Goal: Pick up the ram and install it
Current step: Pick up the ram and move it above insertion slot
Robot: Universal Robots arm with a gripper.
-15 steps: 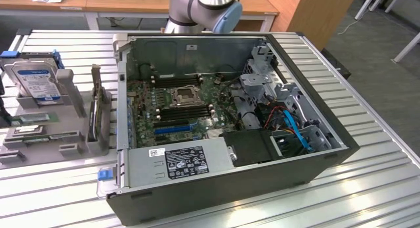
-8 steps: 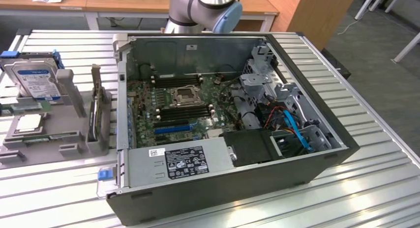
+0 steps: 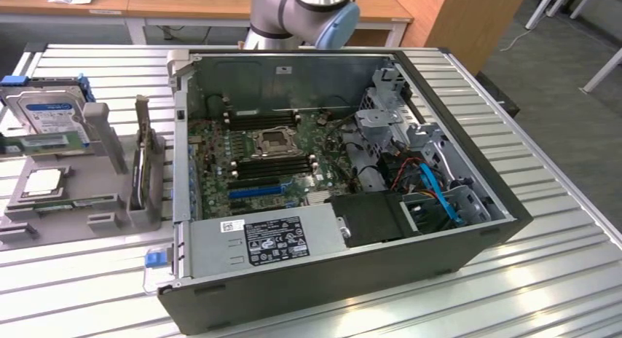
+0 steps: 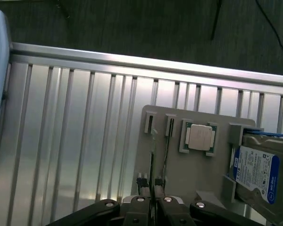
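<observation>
The ram (image 4: 153, 157) is held in my gripper above the grey parts holder (image 4: 179, 165), showing as a thin line with a second stick (image 4: 165, 155) beside it. In the exterior view the ram (image 3: 60, 204) is up by the hard drive, to the left of the computer case. My gripper (image 4: 151, 188) hangs high above the slots, its fingers a narrow gap apart with the ram between them. Black memory slots (image 3: 274, 164) lie on the motherboard inside the open case (image 3: 340, 280).
On the holder are a silver-lidded processor (image 4: 200, 137) and a hard drive (image 4: 257, 174). The arm's joint (image 3: 316, 10) is behind the case. The case's walls, drive cage (image 3: 389, 127) and power supply (image 3: 267, 240) ring the motherboard. The slatted metal table (image 4: 75, 141) ends at a rail, with floor beyond.
</observation>
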